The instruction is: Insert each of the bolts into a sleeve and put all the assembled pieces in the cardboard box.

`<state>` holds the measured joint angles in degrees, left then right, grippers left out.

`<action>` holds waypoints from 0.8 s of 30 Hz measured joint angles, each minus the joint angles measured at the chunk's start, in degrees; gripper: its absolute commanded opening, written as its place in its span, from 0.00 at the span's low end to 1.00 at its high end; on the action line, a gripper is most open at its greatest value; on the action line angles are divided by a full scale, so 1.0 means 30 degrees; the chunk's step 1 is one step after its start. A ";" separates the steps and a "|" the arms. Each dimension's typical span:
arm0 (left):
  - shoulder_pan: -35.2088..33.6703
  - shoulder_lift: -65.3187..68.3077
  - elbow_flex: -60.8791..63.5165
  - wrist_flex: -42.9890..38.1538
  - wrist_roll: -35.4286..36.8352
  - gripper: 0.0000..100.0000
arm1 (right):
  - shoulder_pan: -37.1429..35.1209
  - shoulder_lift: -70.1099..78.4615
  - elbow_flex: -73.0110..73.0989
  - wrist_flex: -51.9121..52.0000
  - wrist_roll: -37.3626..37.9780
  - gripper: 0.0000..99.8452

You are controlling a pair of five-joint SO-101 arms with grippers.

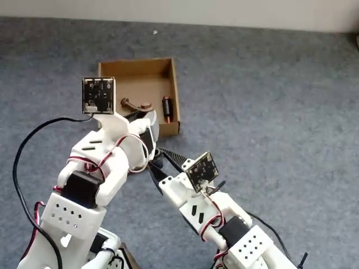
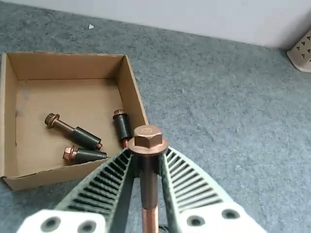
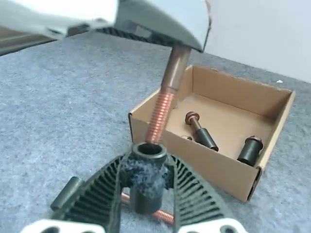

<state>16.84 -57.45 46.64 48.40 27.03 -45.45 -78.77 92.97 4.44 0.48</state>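
The left gripper (image 2: 147,156) clamps a bolt (image 2: 147,139), tip at mouth of the sleeve (image 3: 148,151) pinched in the right gripper (image 3: 147,164); three assembled pieces (image 2: 77,135) lie in the cardboard box (image 2: 134,93)

Grey carpet (image 1: 269,112) all over, pale wall (image 1: 224,11) along far edge (cream perforated object (image 2: 301,51) beside it).

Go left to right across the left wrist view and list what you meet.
Left wall of the cardboard box → longest assembled piece → assembled piece by the right wall → bolt in the left gripper → pale perforated object.
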 measured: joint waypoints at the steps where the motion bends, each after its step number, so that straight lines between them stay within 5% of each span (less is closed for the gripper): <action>1: 0.0000 0.0000 0.0117 0.0000 0.0059 0.01 | 0.0000 0.0000 0.0000 0.0000 0.0000 0.00; 18: 0.0908 -0.0147 0.0908 0.0088 0.0088 0.01 | 0.0234 0.0029 0.0088 0.0117 0.0000 0.00; 24: 0.1934 -0.0147 0.0938 0.0967 -0.1729 0.01 | 0.0234 -0.0117 0.0059 0.2462 -0.0791 0.00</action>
<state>22.64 -57.89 49.45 51.30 21.85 -44.75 -79.12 93.14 11.82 -1.89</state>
